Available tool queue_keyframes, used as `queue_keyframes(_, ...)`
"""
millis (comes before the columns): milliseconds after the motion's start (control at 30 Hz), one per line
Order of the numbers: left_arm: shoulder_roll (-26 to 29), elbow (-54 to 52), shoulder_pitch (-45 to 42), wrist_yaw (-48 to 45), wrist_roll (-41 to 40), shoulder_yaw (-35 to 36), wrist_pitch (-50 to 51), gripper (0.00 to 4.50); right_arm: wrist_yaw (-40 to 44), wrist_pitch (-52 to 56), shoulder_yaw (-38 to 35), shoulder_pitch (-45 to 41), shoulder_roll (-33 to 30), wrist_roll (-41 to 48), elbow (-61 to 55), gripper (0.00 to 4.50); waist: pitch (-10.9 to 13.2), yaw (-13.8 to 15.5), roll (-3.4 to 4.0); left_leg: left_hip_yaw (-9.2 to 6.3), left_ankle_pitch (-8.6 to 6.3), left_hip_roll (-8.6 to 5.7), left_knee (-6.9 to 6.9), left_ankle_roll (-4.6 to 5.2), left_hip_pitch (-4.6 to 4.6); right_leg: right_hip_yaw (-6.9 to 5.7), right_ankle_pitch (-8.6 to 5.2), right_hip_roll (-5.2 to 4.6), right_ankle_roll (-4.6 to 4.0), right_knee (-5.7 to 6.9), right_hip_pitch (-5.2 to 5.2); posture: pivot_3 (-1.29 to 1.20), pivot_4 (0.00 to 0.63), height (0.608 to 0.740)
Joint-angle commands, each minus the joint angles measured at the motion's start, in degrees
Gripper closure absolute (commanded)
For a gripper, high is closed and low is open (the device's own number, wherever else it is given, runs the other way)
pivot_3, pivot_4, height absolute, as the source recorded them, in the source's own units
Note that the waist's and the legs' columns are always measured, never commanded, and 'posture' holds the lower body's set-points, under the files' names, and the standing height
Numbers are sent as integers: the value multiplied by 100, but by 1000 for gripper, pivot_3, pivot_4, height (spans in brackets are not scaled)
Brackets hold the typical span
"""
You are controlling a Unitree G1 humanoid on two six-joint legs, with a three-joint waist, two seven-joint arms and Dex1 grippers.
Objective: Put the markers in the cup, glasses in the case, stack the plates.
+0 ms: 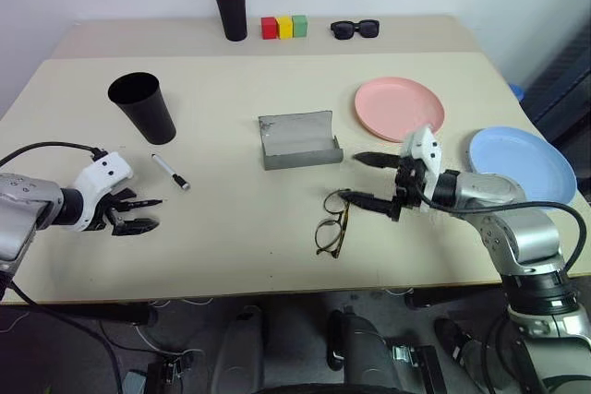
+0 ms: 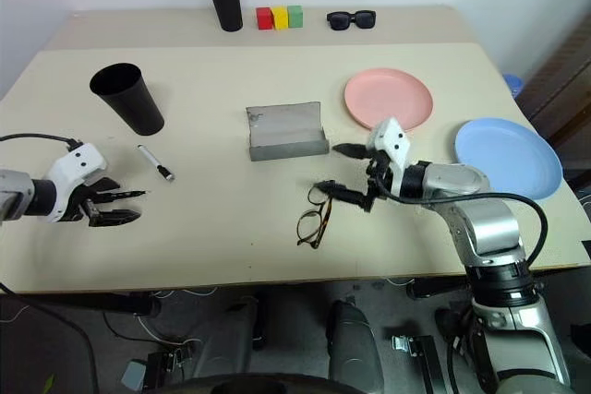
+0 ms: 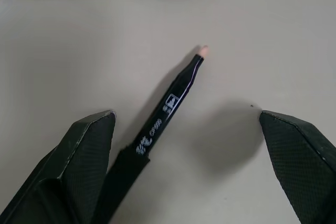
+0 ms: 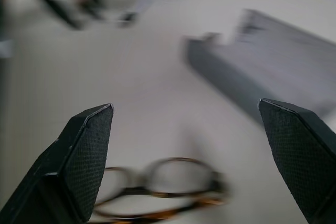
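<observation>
Your right gripper's (image 1: 371, 178) fingers stood wide apart, empty, just beside the glasses (image 1: 331, 226) lying on the bench (image 1: 231, 228) in front of the open grey case (image 1: 297, 140); your left gripper's (image 1: 138, 212) fingers were parted around a slim dark marker (image 3: 167, 109) lying against one finger, not clamped. The white marker (image 1: 170, 172) lay near the black cup (image 1: 143, 108). I judged the glasses light, springy and fragile: take them at the bridge or frame rim, not the lenses or slim arms.
</observation>
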Motion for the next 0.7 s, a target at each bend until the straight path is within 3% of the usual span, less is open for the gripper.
queue_keyframes(33,26,205,-63,-149,278,-172,-112,1827,115,17,87,36,-76,149,-448,0,-3,-1,4,0,0,0,0,0,3,0,0,0,0,1,1,0,150,740)
queue_keyframes(200,51,234,38,-222,420,-158,-250,4285,45,-111,323,10,25,0,-428,0,-5,-8,8,0,0,2,0,0,5,0,0,-1,-1,2,1,0,150,740)
queue_keyframes(467,33,45,299,-129,151,438,-295,4401,44,-421,499,-11,93,-169,-225,0,-8,-27,13,2,0,3,0,0,6,0,0,0,-1,4,0,0,150,740)
queue_keyframes(600,-32,-519,217,-196,-622,1340,186,4401,82,-511,553,-109,138,-229,-112,0,-3,-3,5,2,0,4,3,0,1,0,0,0,-1,6,-3,0,150,740)
queue_keyframes(700,-380,-1142,-315,212,-1496,2186,852,4401,13,-638,563,-248,256,-307,-8,0,-2,35,2,1,0,3,13,1,-7,-1,0,-1,0,4,-1,0,150,740)
